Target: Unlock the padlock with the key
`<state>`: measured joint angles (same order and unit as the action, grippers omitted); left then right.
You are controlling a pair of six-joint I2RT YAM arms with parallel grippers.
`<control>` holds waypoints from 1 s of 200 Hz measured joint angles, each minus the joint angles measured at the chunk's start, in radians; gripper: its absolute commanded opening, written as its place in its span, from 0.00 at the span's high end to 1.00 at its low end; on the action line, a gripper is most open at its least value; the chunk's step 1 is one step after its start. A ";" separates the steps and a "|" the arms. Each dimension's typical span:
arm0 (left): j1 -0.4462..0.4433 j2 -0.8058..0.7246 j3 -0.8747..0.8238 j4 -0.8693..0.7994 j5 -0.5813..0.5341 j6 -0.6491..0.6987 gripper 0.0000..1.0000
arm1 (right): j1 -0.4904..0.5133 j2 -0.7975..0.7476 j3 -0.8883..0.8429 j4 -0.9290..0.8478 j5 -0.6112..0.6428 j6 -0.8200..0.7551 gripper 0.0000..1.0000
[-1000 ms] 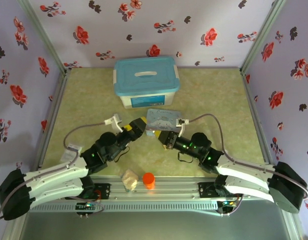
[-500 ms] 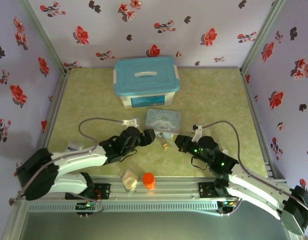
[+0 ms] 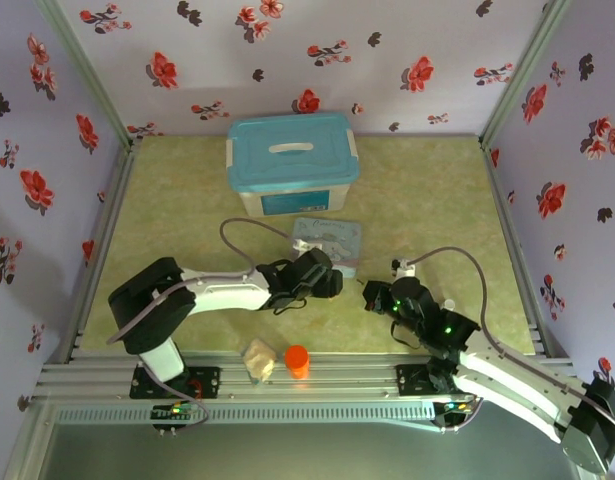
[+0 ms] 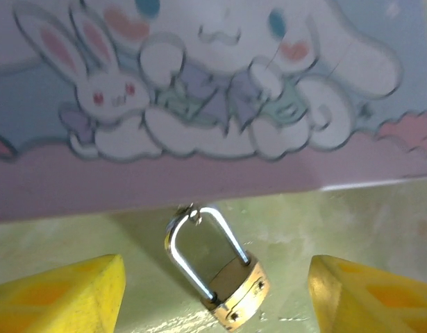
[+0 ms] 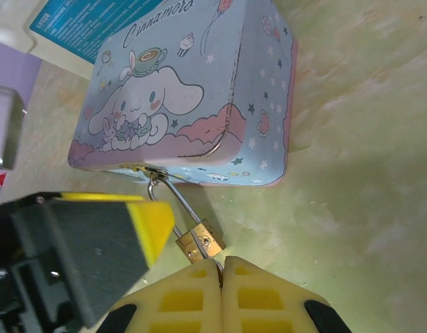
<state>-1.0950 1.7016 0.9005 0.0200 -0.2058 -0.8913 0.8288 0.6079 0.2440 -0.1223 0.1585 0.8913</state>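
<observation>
The padlock (image 4: 235,291) lies on the green table (image 4: 359,222) just in front of the cartoon tin (image 4: 213,83). Its shackle (image 4: 230,236) is hooked through the clasp at the tin's lower edge, and its brass body points away from the tin. The left gripper (image 4: 216,284) is low over it with its yellow jaws apart, one on each side of the padlock and neither touching it, while the right gripper (image 5: 221,274) has its jaws pressed together, tips still short of the brass body; I cannot tell whether anything is pinched between them.
</observation>
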 measured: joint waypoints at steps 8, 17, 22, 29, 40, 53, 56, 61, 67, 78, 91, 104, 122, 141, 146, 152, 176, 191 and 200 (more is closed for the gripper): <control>-0.006 0.011 0.000 0.002 -0.003 -0.011 0.32 | 0.000 -0.009 -0.007 0.000 0.000 0.003 1.00; -0.013 0.016 -0.008 0.011 -0.008 -0.025 0.32 | 0.000 -0.017 -0.015 0.000 0.000 0.006 1.00; -0.017 0.016 -0.015 0.016 -0.012 -0.034 0.32 | 0.000 -0.020 -0.020 0.000 0.000 0.008 1.00; -0.022 0.016 -0.024 0.024 -0.018 -0.045 0.32 | 0.000 -0.022 -0.025 0.000 0.000 0.010 1.00; -0.030 0.017 -0.040 0.045 -0.023 -0.065 0.33 | 0.000 -0.023 -0.032 0.000 0.000 0.010 1.00; -0.036 0.022 -0.063 0.093 -0.030 -0.090 0.34 | 0.000 -0.023 -0.038 0.000 0.000 0.014 1.00; -0.037 0.026 -0.068 0.106 -0.031 -0.099 0.35 | 0.000 -0.023 -0.039 0.000 0.000 0.015 1.00; -0.038 0.033 -0.074 0.121 -0.035 -0.107 0.36 | 0.000 -0.023 -0.041 0.001 0.000 0.018 1.00; -0.040 0.043 -0.078 0.137 -0.042 -0.117 0.38 | 0.000 -0.023 -0.042 0.000 0.000 0.018 1.00; -0.043 0.048 -0.081 0.154 -0.061 -0.137 0.40 | 0.000 -0.023 -0.044 0.000 -0.001 0.021 1.00; -0.048 0.059 -0.085 0.194 -0.069 -0.159 0.44 | 0.000 -0.025 -0.045 0.002 -0.001 0.027 1.00; -0.055 0.068 -0.091 0.215 -0.092 -0.171 0.45 | 0.000 -0.026 -0.049 0.006 -0.001 0.033 1.00; -0.067 0.076 -0.101 0.243 -0.126 -0.187 0.49 | 0.000 -0.026 -0.058 0.020 -0.001 0.038 1.00; -0.075 0.084 -0.119 0.287 -0.158 -0.207 0.53 | 0.000 -0.022 -0.074 0.047 -0.006 0.056 1.00; -0.077 0.086 -0.124 0.302 -0.166 -0.212 0.54 | 0.000 -0.018 -0.077 0.055 -0.006 0.061 1.00; -0.079 0.089 -0.130 0.319 -0.174 -0.218 0.55 | 0.000 -0.013 -0.085 0.066 -0.010 0.068 1.00; -0.081 0.106 -0.143 0.386 -0.193 -0.234 0.57 | 0.000 0.026 -0.118 0.129 -0.028 0.106 1.00; -0.081 0.117 -0.145 0.422 -0.196 -0.239 0.58 | 0.000 0.062 -0.137 0.172 -0.034 0.130 1.00; -0.082 0.126 -0.145 0.442 -0.198 -0.241 0.59 | 0.003 0.084 -0.143 0.189 -0.035 0.140 1.00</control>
<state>-1.1767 1.8271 0.7555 0.4622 -0.4034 -1.1324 0.8322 0.6914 0.1005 0.0669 0.1238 1.0317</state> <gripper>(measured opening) 0.419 0.039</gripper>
